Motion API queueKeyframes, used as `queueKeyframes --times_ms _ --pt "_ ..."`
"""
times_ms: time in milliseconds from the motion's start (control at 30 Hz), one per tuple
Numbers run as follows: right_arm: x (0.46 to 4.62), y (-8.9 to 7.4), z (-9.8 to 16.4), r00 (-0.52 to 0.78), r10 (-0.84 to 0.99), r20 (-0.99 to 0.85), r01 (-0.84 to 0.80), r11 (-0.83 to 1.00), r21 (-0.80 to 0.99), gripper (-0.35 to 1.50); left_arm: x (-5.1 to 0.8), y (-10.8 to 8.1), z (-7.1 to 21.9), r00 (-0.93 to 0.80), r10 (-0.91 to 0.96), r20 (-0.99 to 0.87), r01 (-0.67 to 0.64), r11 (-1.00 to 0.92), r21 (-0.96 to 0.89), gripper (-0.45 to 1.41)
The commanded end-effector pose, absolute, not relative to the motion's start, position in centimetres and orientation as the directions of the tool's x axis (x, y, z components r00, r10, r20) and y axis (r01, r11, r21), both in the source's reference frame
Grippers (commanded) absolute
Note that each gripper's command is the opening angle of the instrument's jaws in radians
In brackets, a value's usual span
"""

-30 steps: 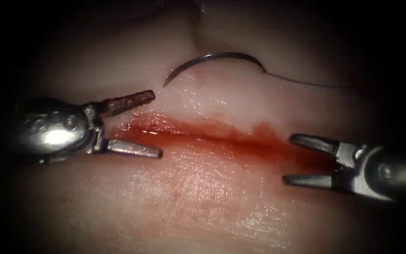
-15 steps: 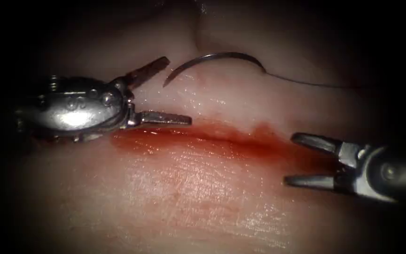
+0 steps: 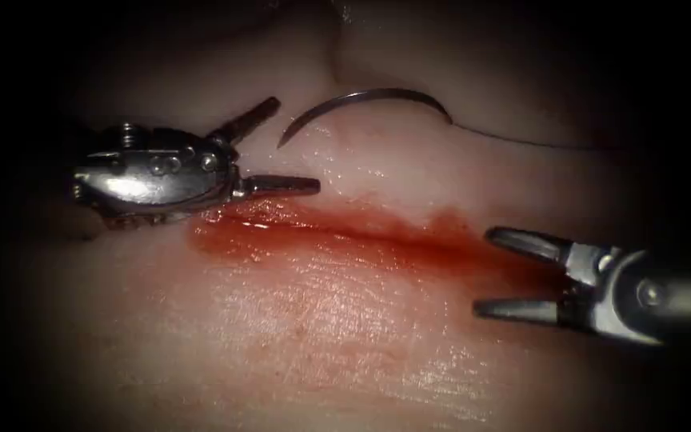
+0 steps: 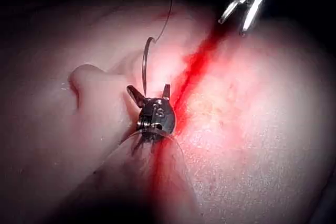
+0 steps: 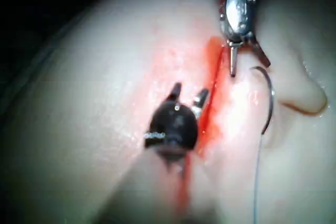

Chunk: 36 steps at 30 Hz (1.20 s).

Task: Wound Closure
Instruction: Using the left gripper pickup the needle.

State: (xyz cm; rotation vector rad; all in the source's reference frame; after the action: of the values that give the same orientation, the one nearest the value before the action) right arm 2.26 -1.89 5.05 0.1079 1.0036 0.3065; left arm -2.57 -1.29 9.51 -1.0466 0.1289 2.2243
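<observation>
Right tool (image 5: 188,94) agape, empty, over cut (image 5: 212,90); needle (image 5: 268,98) lying loose.

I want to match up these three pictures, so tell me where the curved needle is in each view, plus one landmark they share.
Endoscope view: the needle lies free on the tissue beyond the cut, just past the left claw, which is open and empty.
Left wrist view: the needle arcs just ahead of that claw.
Right wrist view: the needle lies beside the left claw.
Shared landmark: the red cut.

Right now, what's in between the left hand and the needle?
Just bare tissue. In the endoscope view, the open, empty left hand sits close beside the needle tip without touching; the needle lies loose on the tissue.
</observation>
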Motion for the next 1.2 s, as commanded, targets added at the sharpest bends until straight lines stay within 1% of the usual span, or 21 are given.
queueKeyframes --times_ms 33,167,267,333,367,767,800,833,867,900,967,1133,1167,1200 --pt "2.32 -1.97 5.10 0.499 0.301 -0.813 -0.199 0.952 0.231 0.41 -2.63 -1.34 9.57 -0.453 0.536 -0.712 -0.617 -0.765 -0.184 0.85" --pt "2.34 -1.98 5.12 0.502 0.301 -0.811 -0.200 0.953 0.230 0.41 -2.64 -1.33 9.56 -0.451 0.552 -0.702 -0.643 -0.746 -0.173 0.75" --pt "2.37 -1.99 5.13 0.505 0.300 -0.810 -0.201 0.953 0.228 0.41 -2.63 -1.32 9.53 -0.448 0.567 -0.692 -0.669 -0.725 -0.161 0.73" --pt "2.37 -1.99 5.14 0.505 0.300 -0.809 -0.201 0.953 0.228 0.41 -2.64 -1.32 9.52 -0.447 0.571 -0.689 -0.676 -0.720 -0.157 0.73" --pt "2.38 -2.01 5.14 0.506 0.299 -0.809 -0.198 0.953 0.228 0.41 -2.66 -1.33 9.51 -0.444 0.582 -0.681 -0.695 -0.703 -0.148 0.80" --pt "2.42 -2.03 5.17 0.507 0.297 -0.809 -0.194 0.954 0.228 0.41 -2.83 -1.29 9.54 -0.434 0.607 -0.666 -0.737 -0.664 -0.125 0.78" --pt "2.42 -2.03 5.17 0.509 0.296 -0.808 -0.190 0.954 0.230 0.41 -2.83 -1.28 9.54 -0.434 0.608 -0.665 -0.738 -0.663 -0.124 0.75" --pt "2.42 -2.04 5.17 0.509 0.296 -0.808 -0.190 0.954 0.230 0.41 -2.83 -1.28 9.55 -0.434 0.608 -0.665 -0.739 -0.662 -0.124 0.65" --pt "2.42 -2.04 5.17 0.509 0.296 -0.808 -0.191 0.954 0.230 0.41 -2.81 -1.27 9.55 -0.442 0.601 -0.666 -0.734 -0.669 -0.117 0.39" --pt "2.42 -2.04 5.17 0.509 0.296 -0.808 -0.191 0.954 0.230 0.41 -2.81 -1.27 9.55 -0.442 0.601 -0.666 -0.734 -0.669 -0.117 0.39" --pt "2.42 -2.04 5.17 0.509 0.296 -0.808 -0.191 0.954 0.230 0.41 -2.79 -1.28 9.55 -0.459 0.585 -0.669 -0.724 -0.682 -0.100 0.28" --pt "2.43 -2.04 5.17 0.509 0.296 -0.808 -0.191 0.954 0.229 0.41 -2.79 -1.29 9.53 -0.488 0.572 -0.660 -0.705 -0.703 -0.088 -0.39" --pt "2.43 -2.04 5.17 0.509 0.296 -0.808 -0.191 0.954 0.229 0.41 -2.79 -1.28 9.53 -0.493 0.575 -0.653 -0.704 -0.705 -0.089 -0.45" --pt "2.43 -2.04 5.17 0.509 0.296 -0.808 -0.191 0.954 0.229 0.41 -2.80 -1.28 9.53 -0.500 0.579 -0.644 -0.702 -0.706 -0.090 -0.45"
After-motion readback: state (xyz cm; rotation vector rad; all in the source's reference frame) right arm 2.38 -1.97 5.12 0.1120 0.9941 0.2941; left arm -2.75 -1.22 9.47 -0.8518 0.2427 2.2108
